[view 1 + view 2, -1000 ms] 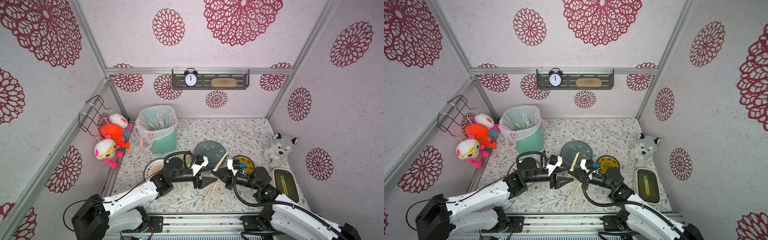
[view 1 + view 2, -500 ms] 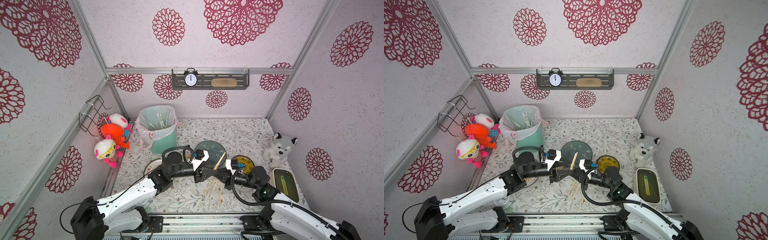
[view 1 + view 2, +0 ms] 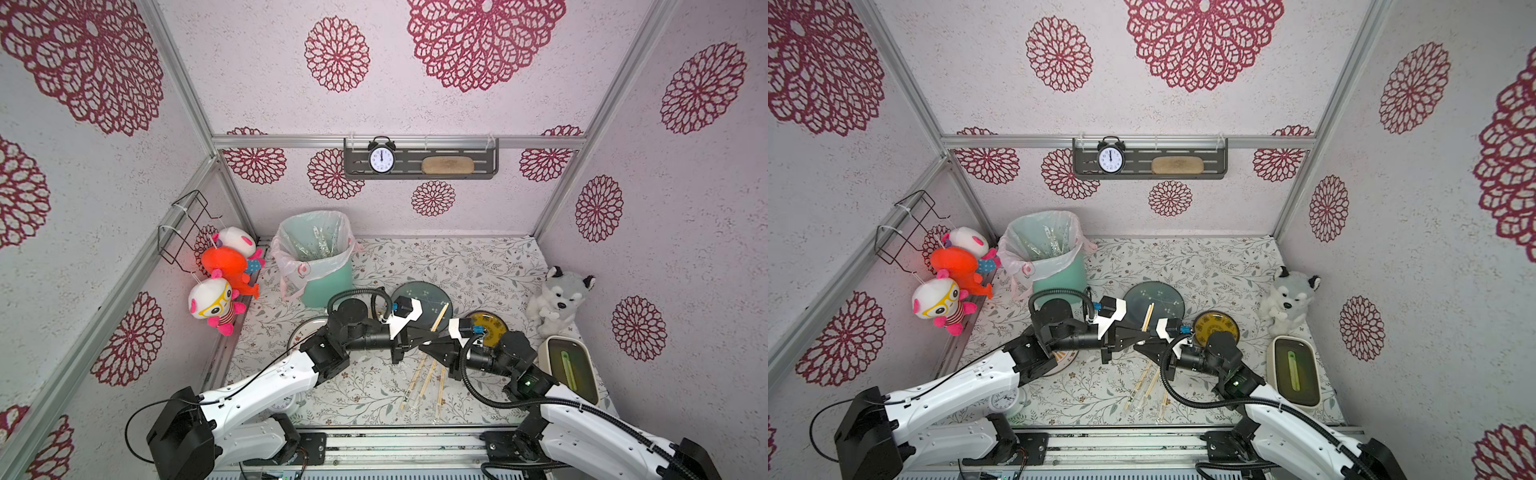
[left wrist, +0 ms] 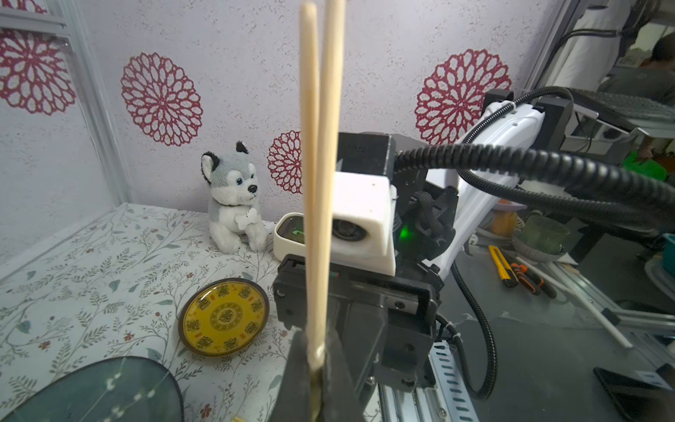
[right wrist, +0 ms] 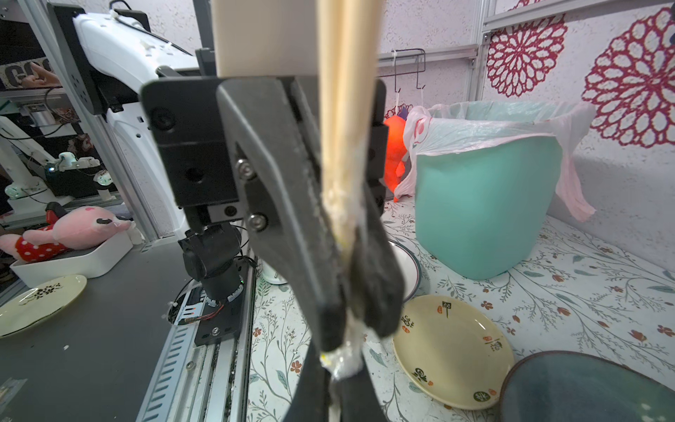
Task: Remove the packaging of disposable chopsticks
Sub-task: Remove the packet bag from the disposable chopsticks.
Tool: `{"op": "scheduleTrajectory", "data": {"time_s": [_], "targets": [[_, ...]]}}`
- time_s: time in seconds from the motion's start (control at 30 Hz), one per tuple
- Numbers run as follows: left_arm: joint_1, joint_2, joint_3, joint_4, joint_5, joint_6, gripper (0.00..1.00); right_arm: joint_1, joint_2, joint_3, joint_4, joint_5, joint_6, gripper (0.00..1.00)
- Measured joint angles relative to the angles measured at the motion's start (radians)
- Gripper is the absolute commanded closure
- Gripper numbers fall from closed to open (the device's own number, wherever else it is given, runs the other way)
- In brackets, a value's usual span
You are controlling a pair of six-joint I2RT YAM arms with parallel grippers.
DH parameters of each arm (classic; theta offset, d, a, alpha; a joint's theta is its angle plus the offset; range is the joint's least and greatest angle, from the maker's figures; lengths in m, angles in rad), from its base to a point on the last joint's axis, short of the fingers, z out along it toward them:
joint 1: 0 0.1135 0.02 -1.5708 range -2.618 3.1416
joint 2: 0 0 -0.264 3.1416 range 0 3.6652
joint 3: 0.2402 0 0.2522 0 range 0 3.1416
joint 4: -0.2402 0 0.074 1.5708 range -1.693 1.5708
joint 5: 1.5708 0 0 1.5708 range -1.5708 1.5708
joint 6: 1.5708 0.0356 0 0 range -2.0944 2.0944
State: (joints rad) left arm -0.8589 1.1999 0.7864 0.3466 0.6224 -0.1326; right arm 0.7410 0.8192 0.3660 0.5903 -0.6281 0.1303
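The left gripper (image 4: 317, 360) pinches a pair of disposable chopsticks (image 4: 321, 146) tight. The right gripper (image 5: 338, 381) pinches the packaging (image 5: 343, 360) tight. It is a crumpled clear sleeve at the sticks' low end. Both meet in the air over the middle of the table (image 3: 353, 386). Other sticks (image 3: 426, 380) lie near the table's front edge.

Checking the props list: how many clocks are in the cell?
2. A black alarm clock stands on the wall shelf; a white clock sits on the table at the front edge, by the left arm. Others may be hidden.
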Motion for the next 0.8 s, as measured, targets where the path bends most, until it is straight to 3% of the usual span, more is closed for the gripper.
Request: {"op": "scheduleTrajectory", "data": {"time_s": [0.1,0.17,0.23,0.5,0.63,0.8], "targets": [[0.000,0.005,0.000,0.004,0.002,-0.003,1.00,-0.001,0.000,0.000,-0.005,0.005,0.002,1.00],[0.001,0.004,-0.001,0.008,-0.007,-0.003,1.00,0.000,-0.001,0.000,-0.005,0.014,0.005,0.38],[0.011,0.000,-0.014,0.014,-0.014,-0.010,1.00,0.000,-0.006,0.000,-0.005,0.040,0.008,0.02],[0.092,-0.021,-0.119,0.031,0.010,-0.055,1.00,-0.003,-0.156,0.010,-0.047,0.153,0.027,0.01],[0.092,-0.025,-0.144,0.057,0.047,-0.070,1.00,-0.005,-0.129,0.084,-0.066,0.159,0.030,0.02],[0.092,-0.072,-0.189,0.078,0.077,-0.072,1.00,-0.009,-0.014,0.149,-0.038,0.146,0.050,0.28]]}}
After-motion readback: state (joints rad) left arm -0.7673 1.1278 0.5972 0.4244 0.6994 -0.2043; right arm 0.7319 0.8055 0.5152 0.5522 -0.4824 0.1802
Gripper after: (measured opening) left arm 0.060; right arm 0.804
